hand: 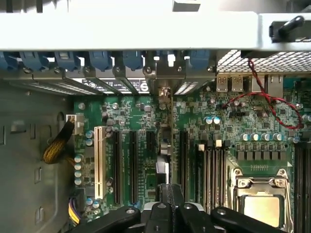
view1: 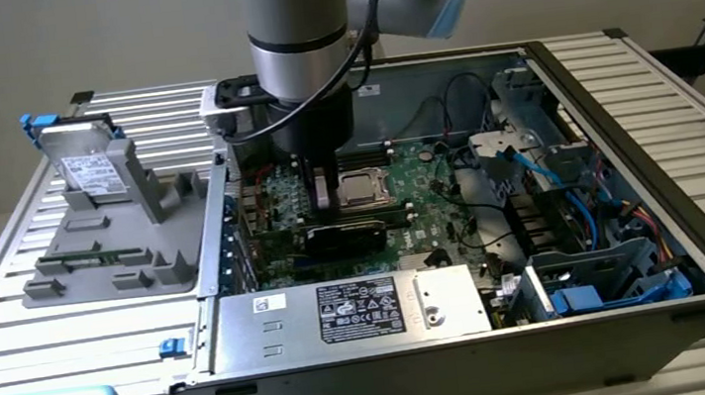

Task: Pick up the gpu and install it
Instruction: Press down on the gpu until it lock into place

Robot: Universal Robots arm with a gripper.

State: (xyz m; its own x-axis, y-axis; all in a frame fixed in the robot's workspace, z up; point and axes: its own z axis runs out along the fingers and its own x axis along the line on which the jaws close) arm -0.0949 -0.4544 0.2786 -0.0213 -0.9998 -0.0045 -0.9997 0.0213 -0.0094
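On the exterior view's left, a grey fixture tray [view1: 107, 255] sits on the slatted worktop [view1: 21, 325]. It props up a silver hard drive [view1: 95, 175] with a white label, and a narrow green memory stick [view1: 96, 258] lies in a groove lower down. Moving right, an open computer case [view1: 677, 250] shows its green motherboard [view1: 418, 190], with a silver processor socket [view1: 361, 188] near the middle and a power supply [view1: 353, 312] along the near edge. Blue and black cables [view1: 564, 183] crowd the far right of the case.

The robot arm [view1: 297, 34] reaches straight down into the case. Its tool [view1: 320, 193] is fully closed, pinching the gpu [view1: 353, 231] by its upper edge. The card stands on edge, low over the board beside the processor socket. In the wrist view, the closed tool [hand: 170, 208] holds the thin card [hand: 164, 145] edge-on, lined up among the long black expansion slots [hand: 132, 165] and pointing toward the rear bracket openings [hand: 165, 73].

The card looks light and stiff, though fragile: its circuit face and connector edge would not tolerate bending or scraping. The bare upper edge, clear of the cooler and connector, seems the safest place to hold it.
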